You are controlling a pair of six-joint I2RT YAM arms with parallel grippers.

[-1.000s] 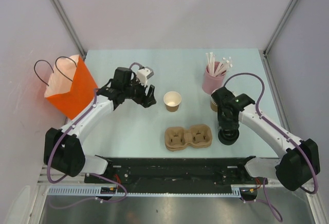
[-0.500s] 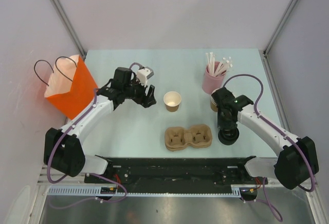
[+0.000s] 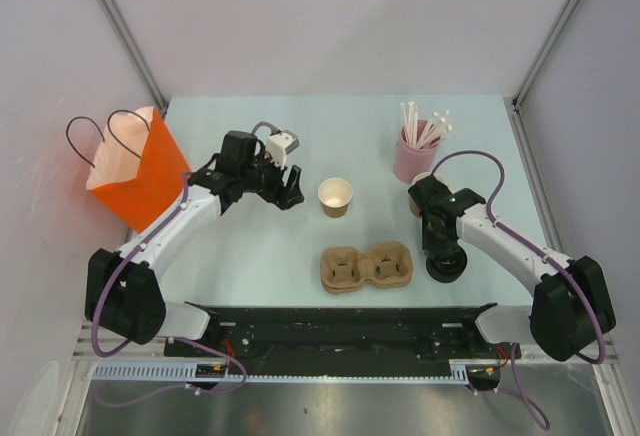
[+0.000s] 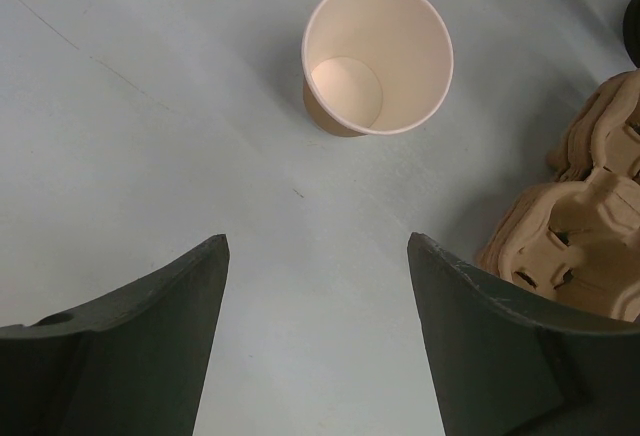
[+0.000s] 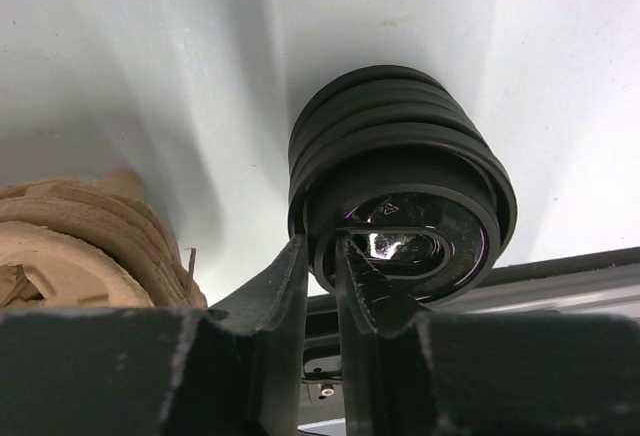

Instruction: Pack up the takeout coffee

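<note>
No lidded takeout coffee is in view. A lidless brown paper cup (image 3: 335, 196) with a white inside (image 4: 375, 56) stands upright mid-table. My left gripper (image 3: 292, 194) hovers just left of it, open, with nothing between its fingers (image 4: 318, 246). At the near right stands a stack of black lids (image 3: 447, 268). My right gripper (image 3: 443, 254) points down onto it. Its fingers pinch the rim of the top black lid (image 5: 400, 156), one finger outside the rim and one inside the recess (image 5: 320, 241).
A stack of brown pulp cup carriers (image 3: 366, 267) lies in front of the cup, close to the lids (image 5: 70, 246). An orange paper bag (image 3: 135, 171) stands open at the far left. A pink straw holder (image 3: 412, 161) and stacked cups (image 3: 414, 203) sit behind my right arm.
My right gripper's fingers have closed onto the top lid's rim, and that arm has shifted slightly. The left arm and the cup have not moved.
</note>
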